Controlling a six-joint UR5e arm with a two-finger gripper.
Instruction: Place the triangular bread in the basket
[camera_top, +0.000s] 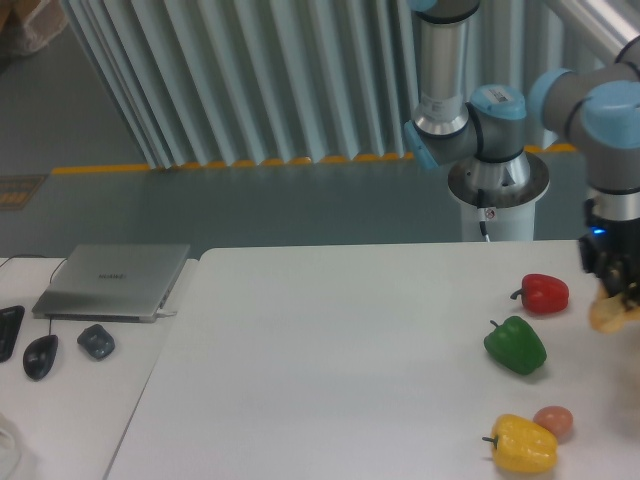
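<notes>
Pinching the bread (607, 315) at the frame's right edge, the gripper (622, 290) carries it just below its fingers, while no basket shows, so its direction cannot be told.

You have only one camera here. It sits high up in front of the bench (330, 380) and looks down and across it, toward the robot arm (480, 110) and the ribbed grey wall (250, 80) behind. It stands a fair way back, so you see most of the white top. A laptop (112, 280) lies at the left. The right edge cuts the arm off, so I think the fingers (612, 292) sit there, half out of view.
</notes>
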